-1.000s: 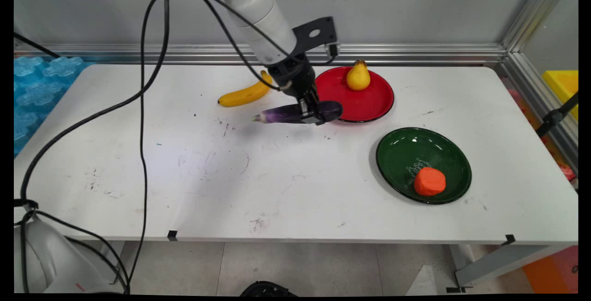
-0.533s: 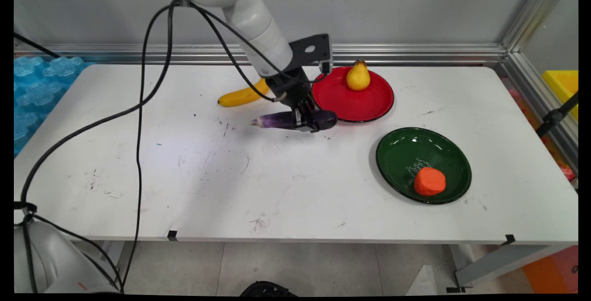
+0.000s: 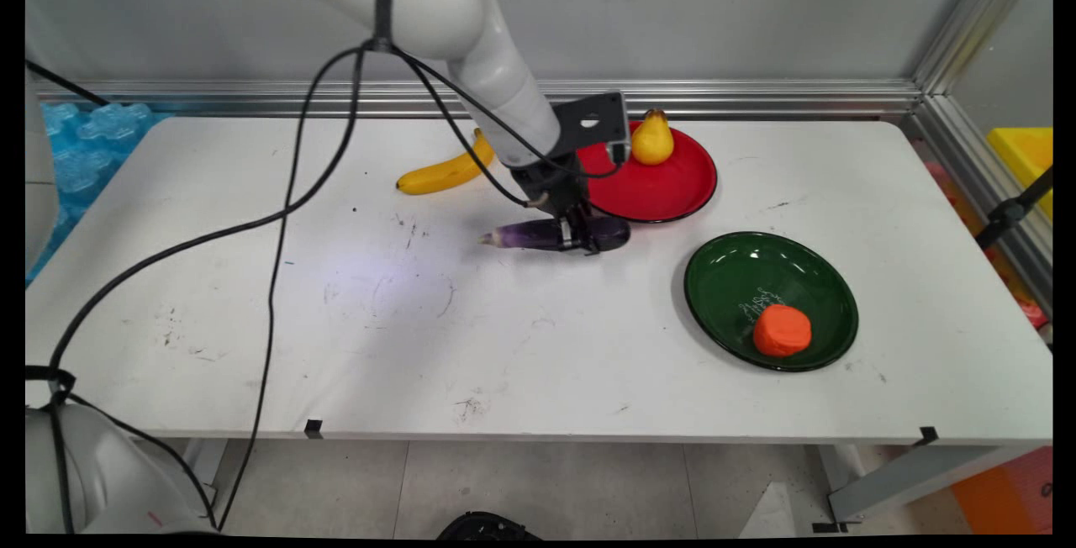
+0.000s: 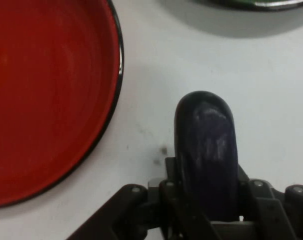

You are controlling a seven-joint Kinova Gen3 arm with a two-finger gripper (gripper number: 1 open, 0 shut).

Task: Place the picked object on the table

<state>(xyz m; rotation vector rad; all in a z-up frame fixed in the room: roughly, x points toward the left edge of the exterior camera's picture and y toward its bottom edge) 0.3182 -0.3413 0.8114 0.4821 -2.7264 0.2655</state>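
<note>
**Eggplant pinched in my gripper beside the red plate**

My gripper (image 3: 578, 234) pinches a purple eggplant (image 3: 546, 234) around its thick dark end, fingers pressed against both sides. The eggplant lies lengthwise, pale stem end pointing left, low over the white table (image 3: 420, 321); I cannot tell whether it touches the surface. Its rounded end sits just beside the near rim of the red plate (image 3: 672, 187), apart from it in the hand view. A yellow pear (image 3: 652, 139) stands on that plate's far side. A banana (image 3: 445, 170) lies to the left. Near right, a green plate (image 3: 740, 271) holds an orange lump (image 3: 783, 330).
</note>
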